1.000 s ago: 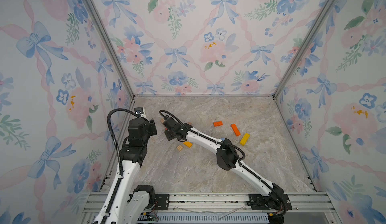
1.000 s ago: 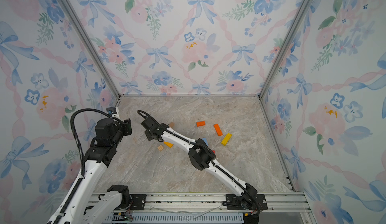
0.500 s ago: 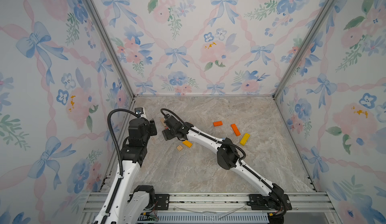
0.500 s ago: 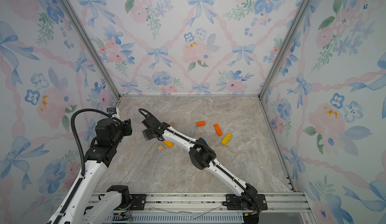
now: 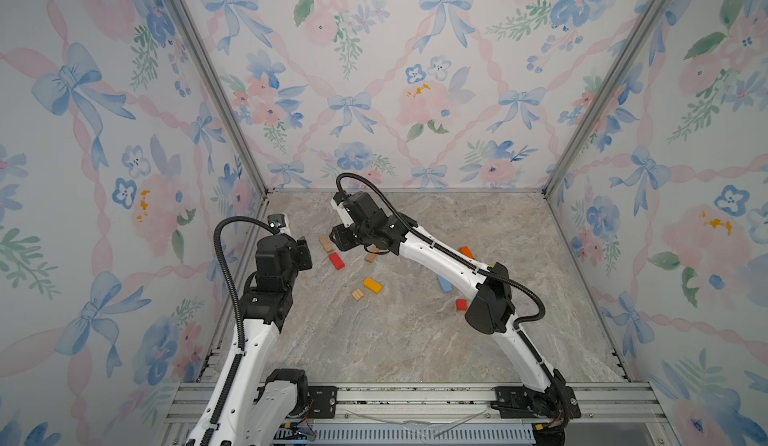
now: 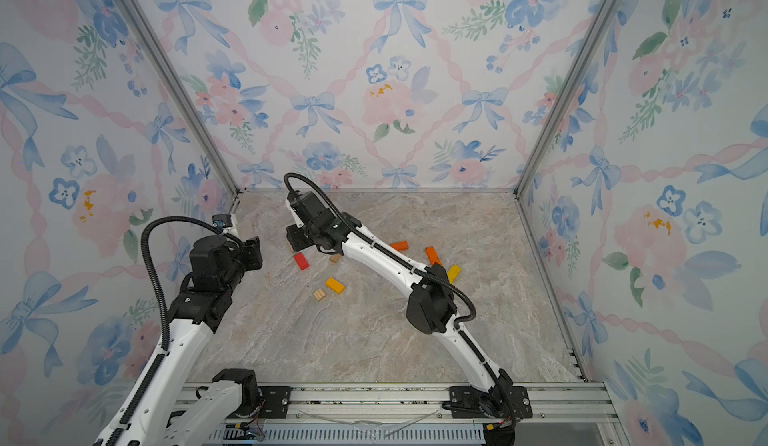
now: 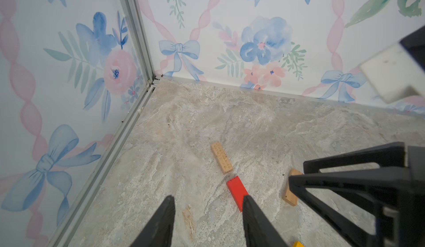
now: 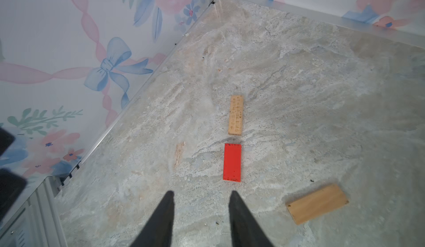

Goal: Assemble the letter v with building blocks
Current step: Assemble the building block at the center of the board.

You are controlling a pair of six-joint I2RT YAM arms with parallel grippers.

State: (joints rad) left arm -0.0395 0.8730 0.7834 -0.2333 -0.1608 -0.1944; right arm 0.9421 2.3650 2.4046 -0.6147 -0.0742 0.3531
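red block [image 7: 235, 191] end hid by l jaws; l, r jaws apart, empty

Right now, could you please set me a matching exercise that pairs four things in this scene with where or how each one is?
1. red bar
2. light blue block
3. squarish wooden block
4. left gripper

A. beside the yellow-orange bar
B. open, holding nothing
C. in line with the engraved wooden bar, a gap between them
D. next to the right arm

Pairs: 1-C, 2-D, 3-A, 4-B
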